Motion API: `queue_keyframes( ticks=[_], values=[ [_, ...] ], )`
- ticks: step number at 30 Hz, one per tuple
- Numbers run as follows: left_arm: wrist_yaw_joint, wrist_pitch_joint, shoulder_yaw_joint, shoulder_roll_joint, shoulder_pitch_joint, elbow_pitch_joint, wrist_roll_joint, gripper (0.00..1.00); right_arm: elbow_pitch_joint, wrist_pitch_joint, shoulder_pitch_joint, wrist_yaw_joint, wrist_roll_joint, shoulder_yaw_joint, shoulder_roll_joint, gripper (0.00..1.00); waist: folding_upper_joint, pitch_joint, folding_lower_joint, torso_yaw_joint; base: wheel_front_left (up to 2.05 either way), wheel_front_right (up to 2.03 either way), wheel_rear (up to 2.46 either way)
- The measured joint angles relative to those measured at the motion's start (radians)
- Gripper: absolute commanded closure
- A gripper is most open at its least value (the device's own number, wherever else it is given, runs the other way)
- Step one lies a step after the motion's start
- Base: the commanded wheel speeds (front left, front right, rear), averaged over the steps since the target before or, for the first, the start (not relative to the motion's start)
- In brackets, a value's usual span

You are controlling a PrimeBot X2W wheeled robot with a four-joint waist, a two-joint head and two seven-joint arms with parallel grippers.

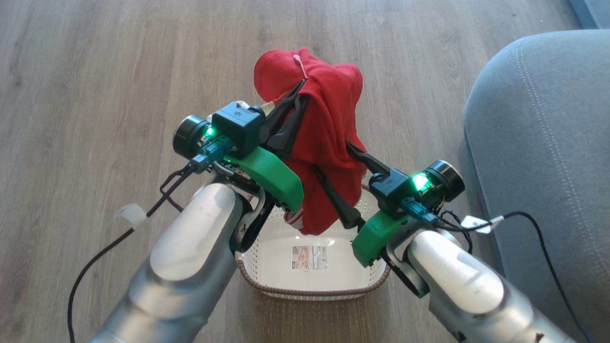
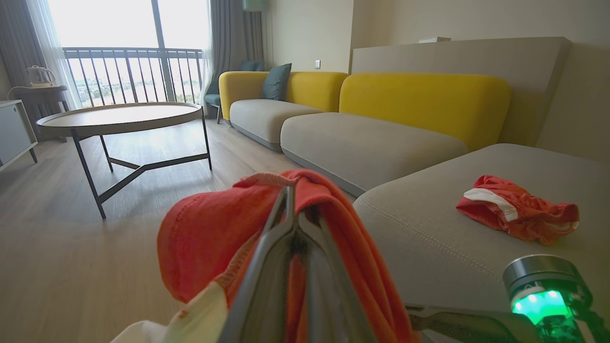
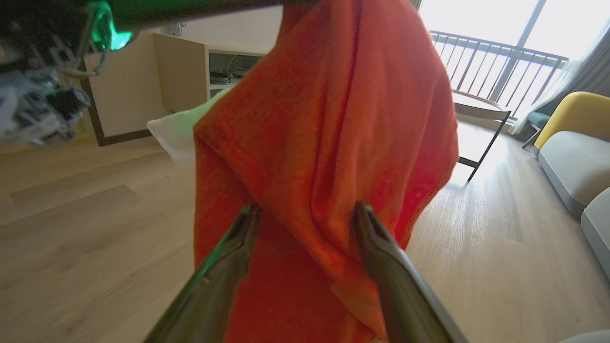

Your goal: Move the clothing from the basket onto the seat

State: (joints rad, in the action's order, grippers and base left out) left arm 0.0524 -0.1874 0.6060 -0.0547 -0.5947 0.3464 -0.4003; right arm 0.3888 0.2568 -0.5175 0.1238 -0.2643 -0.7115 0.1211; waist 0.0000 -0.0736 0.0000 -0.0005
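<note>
**Red garment held above basket**

The left tool [image 1: 305, 90], clamped tight on a red garment [image 1: 329, 124], holds it hanging above the basket [image 1: 310, 291], whose white bottom carries a label [image 1: 310, 257]. The right tool [image 1: 330, 155], spread wide, straddles the hanging cloth lower down and grips nothing. The grey seat [image 1: 538, 143] stands right of the basket on the wooden floor [image 1: 95, 71], with the right forearm [image 1: 457, 281] between them. A second red-and-white piece [image 2: 519, 214] lies on the seat.
</note>
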Motion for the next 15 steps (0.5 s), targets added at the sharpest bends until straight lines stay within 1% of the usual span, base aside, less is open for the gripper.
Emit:
queue_keyframes(
  ticks=[3, 13, 14, 15],
  values=[
    [0.0, 0.0, 0.009, 0.0, 0.0, 0.002, -0.001, 1.0, 0.061, 0.0, -0.026, 0.0, 0.001, -0.012, -0.003, 0.0, 0.0, 0.001, 0.0, 0.001, 0.0, 0.0, 0.0],
    [0.001, -0.003, 0.053, 0.003, 0.0, 0.004, -0.016, 1.0, 0.19, 0.0, -0.119, 0.0, 0.03, -0.008, -0.032, 0.0, 0.0, 0.001, 0.0, 0.015, 0.0, 0.0, 0.0],
    [0.002, -0.003, 0.06, 0.003, 0.0, 0.005, -0.016, 1.0, 0.203, 0.0, -0.125, 0.0, 0.029, -0.008, -0.035, 0.27, 0.0, 0.0, 0.0, 0.018, 0.0, 0.0, 0.0],
    [0.003, -0.003, 0.065, 0.004, 0.0, 0.007, -0.018, 1.0, 0.214, 0.0, -0.129, 0.0, 0.022, -0.009, -0.038, 0.69, 0.0, 0.0, 0.0, 0.021, 0.0, 0.0, 0.0]
  ],
)
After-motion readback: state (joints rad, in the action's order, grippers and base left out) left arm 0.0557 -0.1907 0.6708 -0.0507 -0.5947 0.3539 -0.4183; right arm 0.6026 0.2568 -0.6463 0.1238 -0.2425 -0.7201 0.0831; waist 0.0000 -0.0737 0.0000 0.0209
